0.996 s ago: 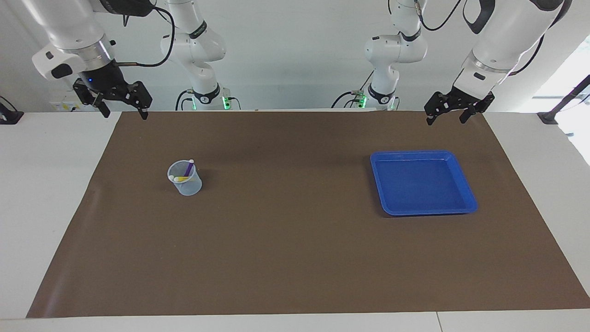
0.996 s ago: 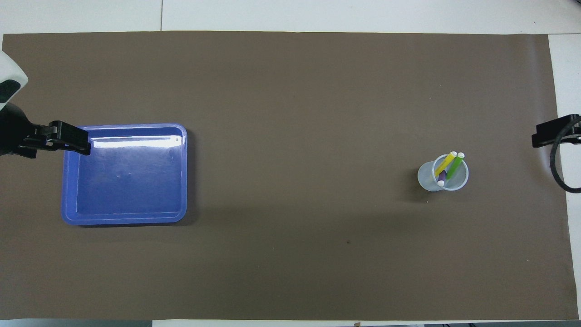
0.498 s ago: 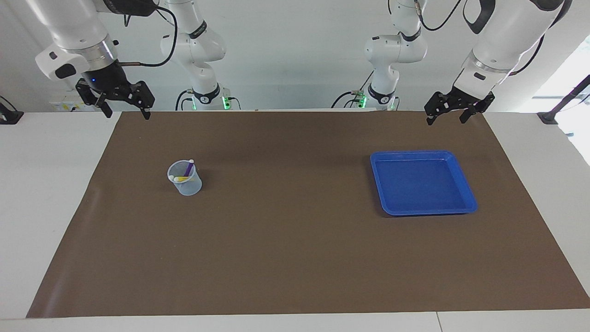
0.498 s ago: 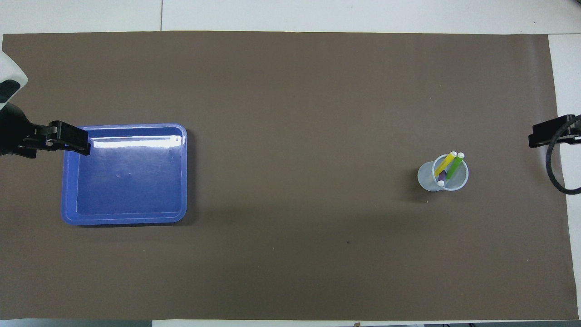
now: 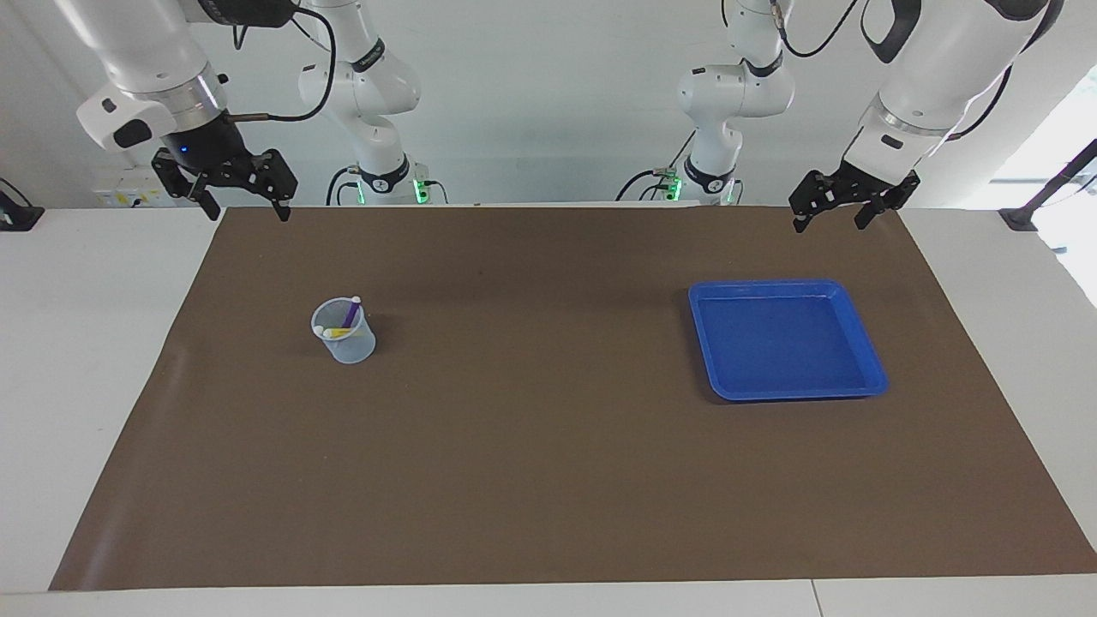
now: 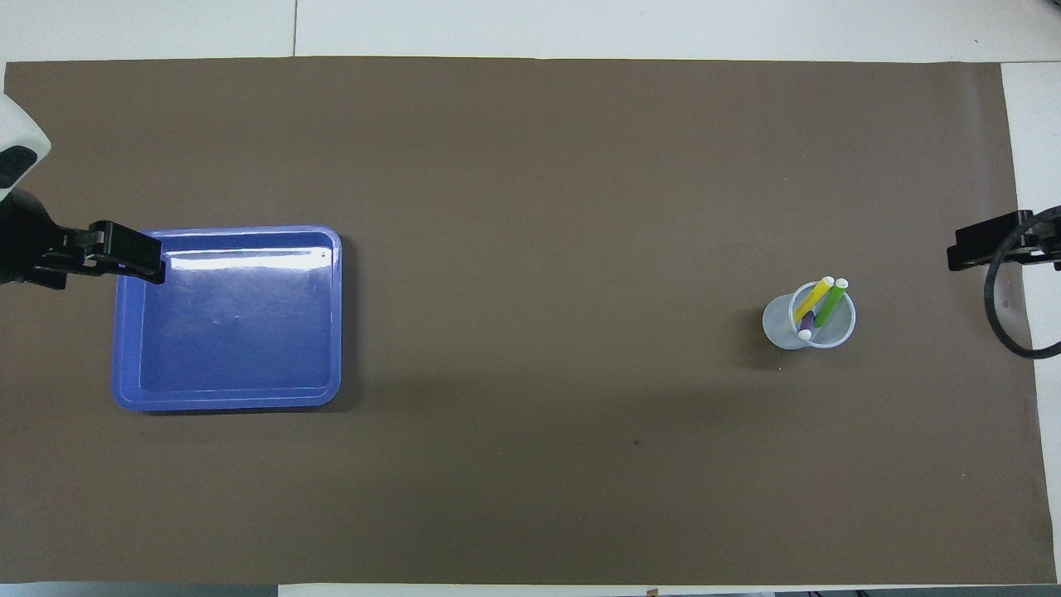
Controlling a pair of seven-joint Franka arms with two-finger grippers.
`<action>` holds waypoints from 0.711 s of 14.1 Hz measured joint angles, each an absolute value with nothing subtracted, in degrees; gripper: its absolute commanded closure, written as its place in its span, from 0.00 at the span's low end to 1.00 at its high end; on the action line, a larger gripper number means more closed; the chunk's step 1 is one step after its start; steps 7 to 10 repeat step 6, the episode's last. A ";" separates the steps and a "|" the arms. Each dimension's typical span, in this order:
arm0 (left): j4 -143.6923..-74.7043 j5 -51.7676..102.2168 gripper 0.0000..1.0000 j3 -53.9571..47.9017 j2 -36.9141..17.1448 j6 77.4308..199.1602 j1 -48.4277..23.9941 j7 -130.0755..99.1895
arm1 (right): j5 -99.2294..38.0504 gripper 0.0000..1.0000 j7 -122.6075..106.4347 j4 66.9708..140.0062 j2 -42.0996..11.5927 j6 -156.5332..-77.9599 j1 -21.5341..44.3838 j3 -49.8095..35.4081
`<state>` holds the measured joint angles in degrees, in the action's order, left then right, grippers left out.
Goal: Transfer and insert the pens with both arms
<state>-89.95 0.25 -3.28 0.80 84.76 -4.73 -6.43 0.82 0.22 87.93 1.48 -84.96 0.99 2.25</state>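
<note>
Only the right gripper [image 5: 244, 210] shifted, open and empty like the left gripper [image 5: 829, 219]; pens [image 6: 816, 307] fill the cup [image 6: 779, 327].

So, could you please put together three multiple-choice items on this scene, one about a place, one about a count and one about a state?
1. Where are the pens?
A. Lying in the blue tray
B. Standing in the clear cup
C. Loose on the brown mat

2. How many pens are there?
A. Two
B. Three
C. Five

3. What is the state of the blue tray?
A. It holds nothing
B. It holds one pen
C. It is upside down

Answers:
1 B, since all the pens lean inside the clear cup at the right arm's end of the brown mat.
2 B, since the overhead view shows one yellow, one green and one purple.
3 A, since its blue floor is bare in both views, and the open left gripper and open right gripper hold nothing.
</note>
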 measured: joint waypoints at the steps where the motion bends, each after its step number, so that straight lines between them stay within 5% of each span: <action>1: -89.95 0.25 0.00 -3.28 0.80 84.76 -4.73 -6.43 | 0.73 0.00 0.22 88.06 1.48 -84.96 1.02 2.25; 10: -89.95 0.25 0.00 -3.28 0.80 84.76 -4.73 -6.43 | 0.71 0.00 0.22 88.39 1.48 -84.96 1.02 2.25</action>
